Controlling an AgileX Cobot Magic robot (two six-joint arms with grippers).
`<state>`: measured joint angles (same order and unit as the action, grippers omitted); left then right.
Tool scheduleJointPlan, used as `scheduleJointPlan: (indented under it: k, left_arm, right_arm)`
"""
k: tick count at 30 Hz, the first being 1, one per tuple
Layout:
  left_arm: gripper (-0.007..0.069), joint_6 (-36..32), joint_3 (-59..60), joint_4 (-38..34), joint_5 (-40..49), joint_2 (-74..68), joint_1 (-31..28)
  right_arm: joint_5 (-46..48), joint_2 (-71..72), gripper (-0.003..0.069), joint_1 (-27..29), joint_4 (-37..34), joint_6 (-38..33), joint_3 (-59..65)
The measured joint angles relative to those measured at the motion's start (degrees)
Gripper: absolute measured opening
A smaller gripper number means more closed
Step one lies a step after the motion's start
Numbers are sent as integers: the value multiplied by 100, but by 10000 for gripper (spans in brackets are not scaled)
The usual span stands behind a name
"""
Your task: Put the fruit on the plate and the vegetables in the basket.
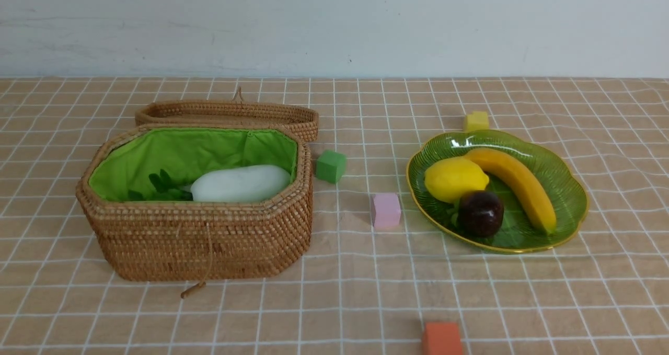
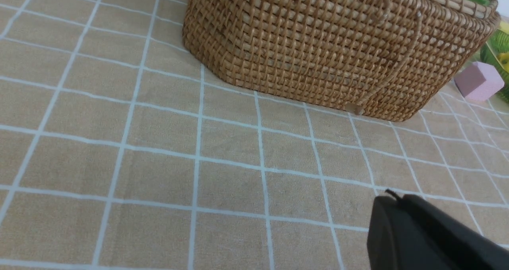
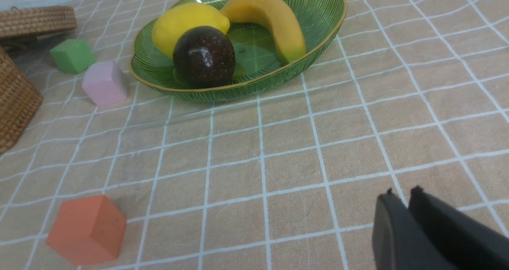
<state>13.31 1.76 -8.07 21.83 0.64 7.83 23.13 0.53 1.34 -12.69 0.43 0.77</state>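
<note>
The basket (image 1: 198,245) is the largest thing; it stands on the left of the cloth (image 1: 355,292), with its lid (image 1: 308,117) laid back on the far side. Inside it lies the radish (image 1: 240,183), toward the right end, and green leaves (image 1: 166,185) are to the left of it; the carrot and the eggplant I cannot see, so perhaps they are under the near wall. The plate (image 1: 569,229) is on the right, and it bears the banana (image 1: 515,182) on its right part, the lemon (image 1: 454,179) at left, and the mangosteen (image 1: 481,214) nearest, close to the lemon. Of the small cubes, the orange one (image 1: 443,338) is near, the pink one (image 1: 387,210) and the green one (image 1: 331,166) are between basket and plate, and the yellow one (image 1: 476,121) is just behind the plate. The left gripper (image 2: 393,196) is clenched with nothing in it; the right gripper (image 3: 401,194) is also empty, and its jaws are nearly shut. I judge the sorting is probably finished, so to do this step well, both arms should rest away from the plate rim and the cord (image 1: 210,255), and leave the cubes alone.
</note>
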Motion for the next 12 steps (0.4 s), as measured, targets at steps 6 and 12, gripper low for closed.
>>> scheduleJointPlan:
  k: [6,12]
  left_arm:
    - [-9,0,0,0,0,0,0]
    - [-9,0,0,0,0,0,0]
  right_arm:
    - [0,0,86,0,0,0,0]
    - [0,0,94,0,-6,0,0]
